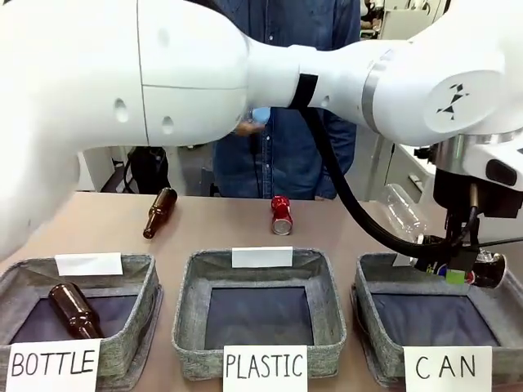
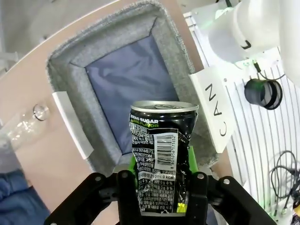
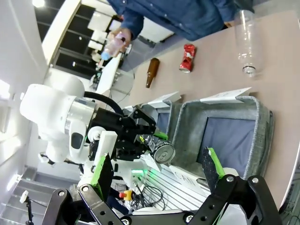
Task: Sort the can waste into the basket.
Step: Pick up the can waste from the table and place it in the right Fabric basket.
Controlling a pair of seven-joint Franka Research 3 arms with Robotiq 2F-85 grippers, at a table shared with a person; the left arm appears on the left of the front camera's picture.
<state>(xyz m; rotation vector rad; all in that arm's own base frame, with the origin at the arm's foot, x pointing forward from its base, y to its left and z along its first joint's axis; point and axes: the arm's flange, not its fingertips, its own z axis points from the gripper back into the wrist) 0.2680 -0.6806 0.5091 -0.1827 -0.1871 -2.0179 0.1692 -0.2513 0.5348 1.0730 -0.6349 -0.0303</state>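
Observation:
The black can (image 2: 161, 154) with silver and yellow-green marks is on its side between the green pads of my opening left gripper (image 2: 161, 187). In the front view the left gripper (image 1: 462, 263) releases this black can (image 1: 476, 270) just above the far edge of the grey felt CAN basket (image 1: 380, 282). The basket's dark lining (image 2: 126, 84) lies bare below the can. The red can (image 1: 281, 215) lies on the table behind the middle basket. My right gripper (image 3: 158, 171) stands open beside the CAN basket (image 3: 262, 117), looking at the black can (image 3: 162, 151).
The PLASTIC basket (image 1: 192, 314) sits in the middle and the BOTTLE basket (image 1: 140, 286) at the left, with a brown bottle (image 1: 73, 310) inside it. Another brown bottle (image 1: 159, 212) and a clear plastic bottle (image 1: 404, 211) lie on the table. A person (image 1: 286, 155) stands at the far side.

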